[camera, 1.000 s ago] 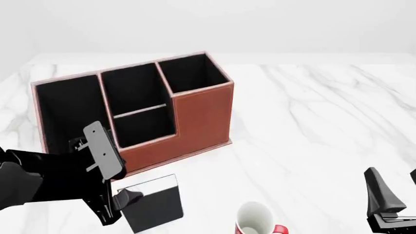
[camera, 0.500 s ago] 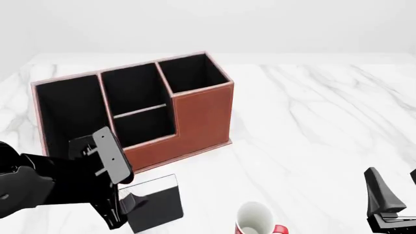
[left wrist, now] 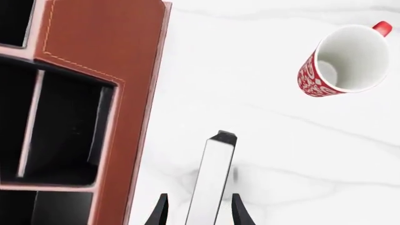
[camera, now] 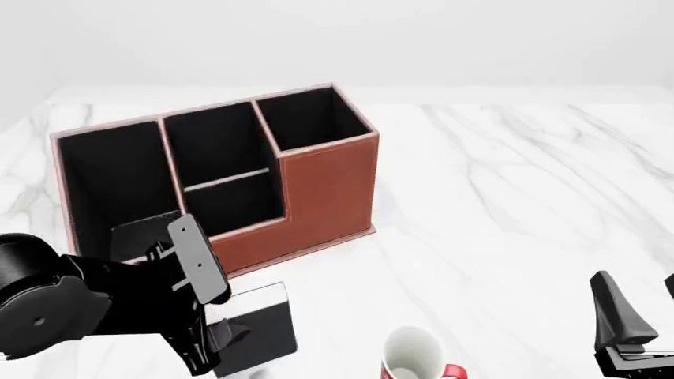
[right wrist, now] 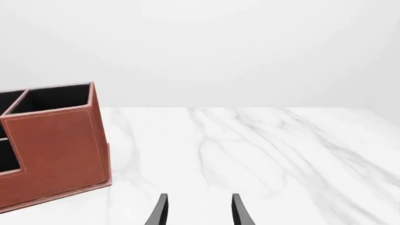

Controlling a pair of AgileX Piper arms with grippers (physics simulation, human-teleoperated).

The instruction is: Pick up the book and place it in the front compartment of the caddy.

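Note:
The book (camera: 258,325) stands on its edge on the table, just in front of the caddy (camera: 327,185); it is black with a white strip of pages (left wrist: 211,183). My left gripper (left wrist: 198,213) is open and straddles the book's near end, with a gap showing at one finger. In the front view the left wrist leaves most of the gripper (camera: 214,341) in view. The caddy's low front cell (camera: 234,204) holds nothing. My right gripper (right wrist: 198,213) is open and holds nothing, low at the near right (camera: 640,320), far from the book.
A red-and-white mug (camera: 416,355) stands upright to the right of the book, its mouth (left wrist: 350,58) showing in the left wrist view. The caddy's brown wall (left wrist: 103,35) is close beside the left gripper. White marble table (camera: 506,197) stretches right.
The left arm has come down and to the right over the book, and its fingers now stand on either side of it. The book, mug, caddy and right arm have not moved.

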